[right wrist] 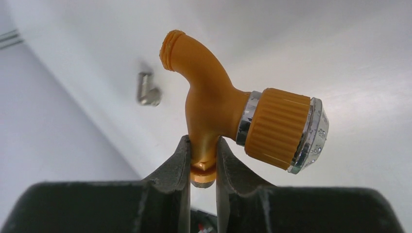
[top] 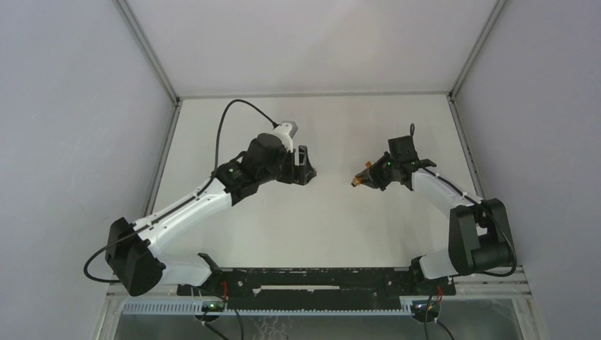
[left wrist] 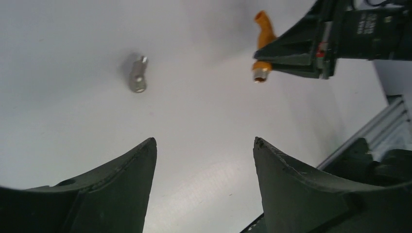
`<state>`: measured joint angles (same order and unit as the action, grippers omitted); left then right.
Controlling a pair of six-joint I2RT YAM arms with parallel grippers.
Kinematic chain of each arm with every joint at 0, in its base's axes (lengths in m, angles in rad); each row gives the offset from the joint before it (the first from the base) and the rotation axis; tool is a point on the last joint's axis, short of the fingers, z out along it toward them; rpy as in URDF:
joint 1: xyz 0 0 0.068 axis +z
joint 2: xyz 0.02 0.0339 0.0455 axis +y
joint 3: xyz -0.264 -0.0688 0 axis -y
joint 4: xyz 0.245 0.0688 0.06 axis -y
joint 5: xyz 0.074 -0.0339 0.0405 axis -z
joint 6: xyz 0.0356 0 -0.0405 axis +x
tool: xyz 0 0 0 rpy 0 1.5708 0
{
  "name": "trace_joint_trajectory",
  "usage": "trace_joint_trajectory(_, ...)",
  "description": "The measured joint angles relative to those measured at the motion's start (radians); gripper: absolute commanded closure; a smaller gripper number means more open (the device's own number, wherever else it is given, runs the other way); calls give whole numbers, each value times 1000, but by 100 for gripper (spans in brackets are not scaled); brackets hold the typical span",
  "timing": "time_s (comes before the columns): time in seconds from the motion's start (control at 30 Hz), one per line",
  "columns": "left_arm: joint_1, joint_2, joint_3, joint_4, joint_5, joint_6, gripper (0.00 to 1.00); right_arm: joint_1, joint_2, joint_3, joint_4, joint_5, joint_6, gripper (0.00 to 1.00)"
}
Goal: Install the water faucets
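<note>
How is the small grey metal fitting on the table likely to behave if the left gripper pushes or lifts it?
The grey fitting looks like solid metal: probably stiff and heavy for its size. It seems bent like an elbow with a round barrel, so it may roll slightly, then stop. Being tiny and smooth, it could slip out of the open left gripper.

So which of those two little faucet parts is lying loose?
The tiny grey metal fitting, lying free on the table; the orange tap body is clamped in the right gripper.
</note>
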<state>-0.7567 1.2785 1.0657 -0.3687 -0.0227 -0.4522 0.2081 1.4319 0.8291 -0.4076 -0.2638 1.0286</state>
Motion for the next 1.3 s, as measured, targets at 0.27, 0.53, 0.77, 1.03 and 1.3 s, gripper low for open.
trace_joint_trajectory(0.27,0,109,0,174,174,-110,16,130,-91,0,82,-95,169,100)
trace_joint_trajectory(0.53,-8,256,0,244,300,-170,23,145,-127,0,121,-117,246,100)
trace_joint_trajectory(0.77,-12,299,21,299,354,-208,32,145,-129,0,128,-133,260,100)
trace_joint_trajectory(1.03,-12,337,64,330,397,-230,48,145,-138,0,129,-142,259,100)
trace_joint_trajectory(1.3,-10,362,82,331,417,-233,79,145,-153,0,127,-151,255,100)
